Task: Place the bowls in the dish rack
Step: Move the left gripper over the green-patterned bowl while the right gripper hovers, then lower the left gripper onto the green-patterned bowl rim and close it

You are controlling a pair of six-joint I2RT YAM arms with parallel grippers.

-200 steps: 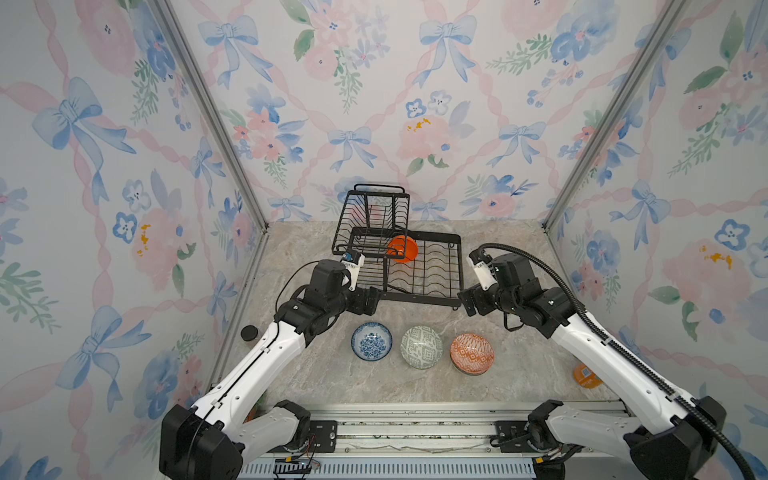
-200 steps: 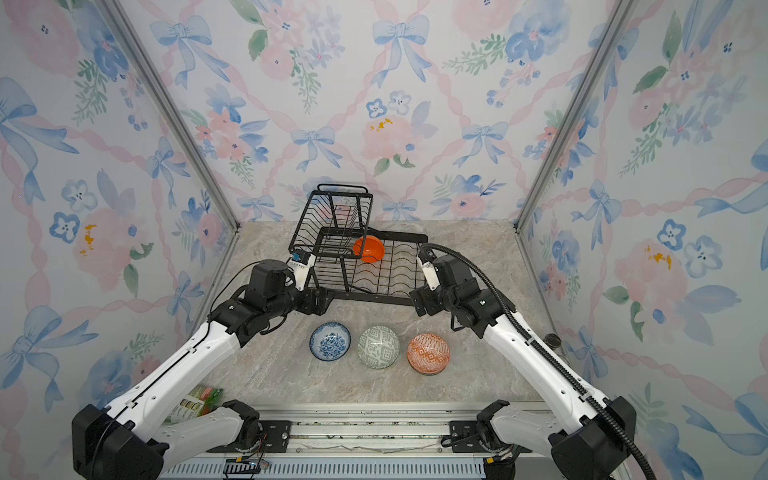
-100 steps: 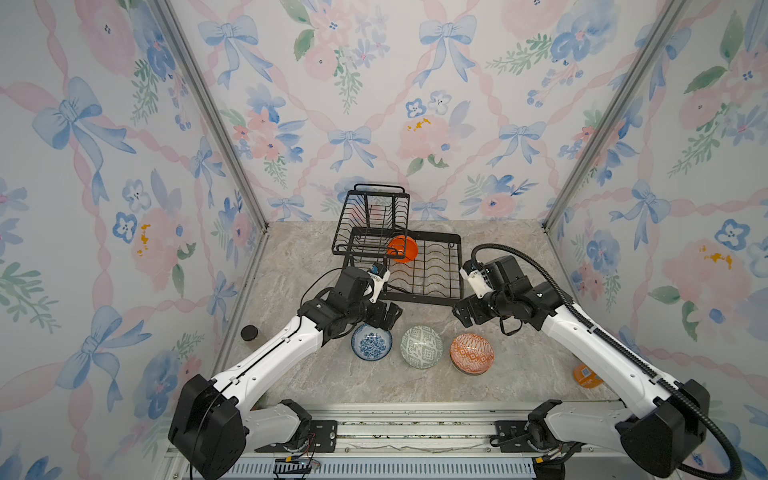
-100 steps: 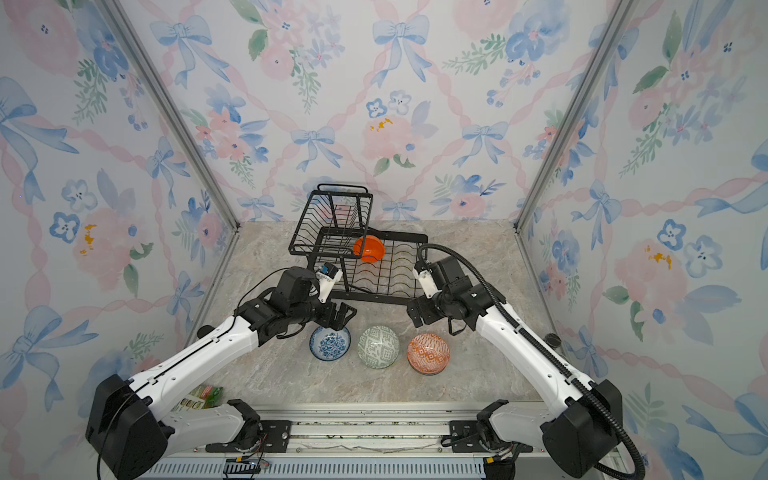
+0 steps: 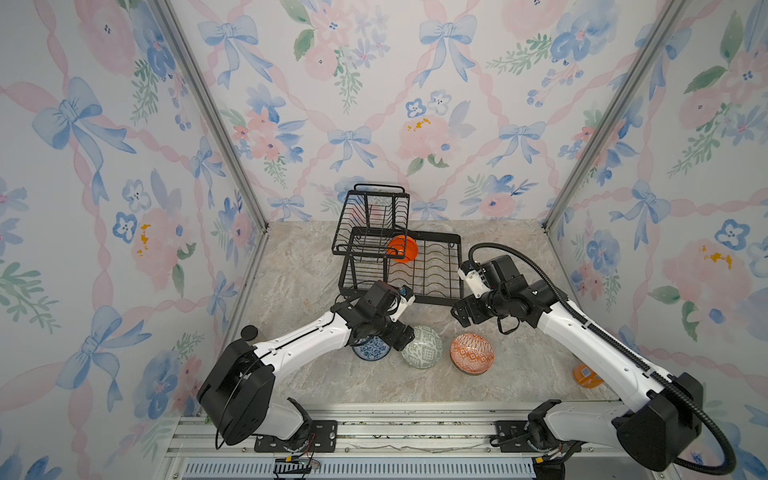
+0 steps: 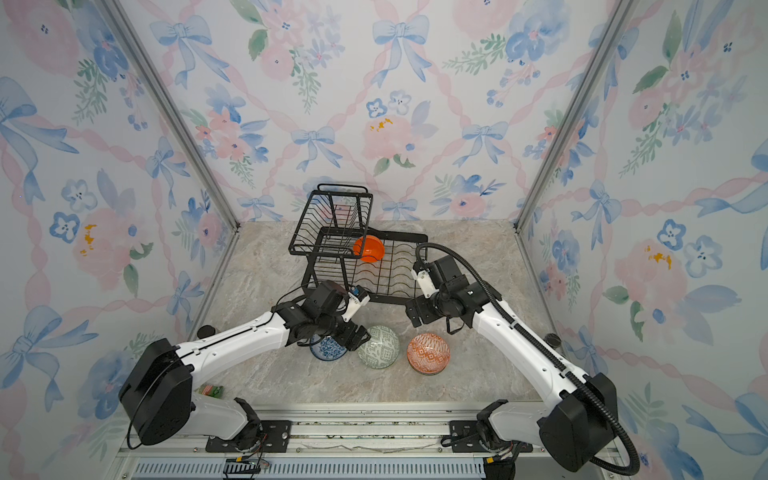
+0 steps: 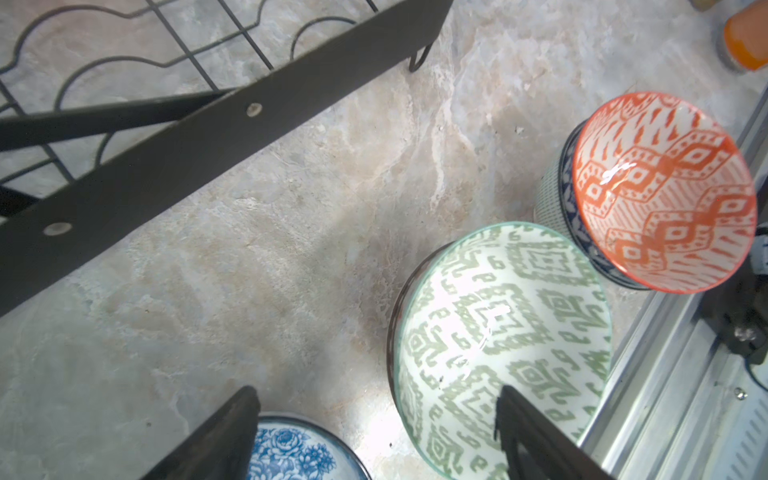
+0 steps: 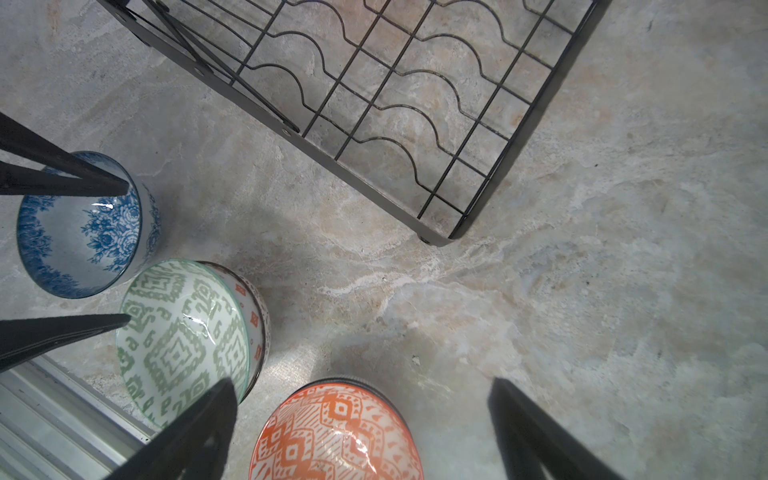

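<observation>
Two claws agape, left claw at mint green bowl, right claw empty, racked orange bowl only in top views

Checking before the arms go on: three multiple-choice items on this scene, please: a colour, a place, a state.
1. The bowl in the dish rack is: A mint green; B grey; C plain orange.
2. The left end effector is at: A the bowl in the rack; B the blue floral bowl; C a mint bowl.
3. The right end effector is: A shut on a bowl; B open, empty; C shut, empty.
Key: 1 C, its orange shows among the wires; 2 C, one finger is over its inside; 3 B, fingers wide apart, gripping nothing.
</observation>
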